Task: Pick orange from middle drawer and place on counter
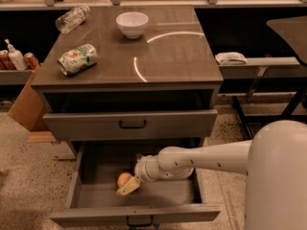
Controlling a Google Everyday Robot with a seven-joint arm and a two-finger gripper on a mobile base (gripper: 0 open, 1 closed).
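Observation:
The orange [123, 178] lies on the grey floor of the open middle drawer [96, 198], left of centre. My gripper [127, 186] reaches into the drawer from the right on a white arm. Its pale fingertips are low over the floor, right beside the orange at its front-right side. The counter [163, 56] is the glossy brown-grey top of the cabinet above, with curved light reflections.
On the counter stand a white bowl [132, 24] at the back, a green-and-orange can [76, 59] lying at the left, and a clear plastic bottle [72, 17] at the back left. A shut drawer front with a black handle [133, 124] is above the open drawer. A cardboard box [26, 104] stands left.

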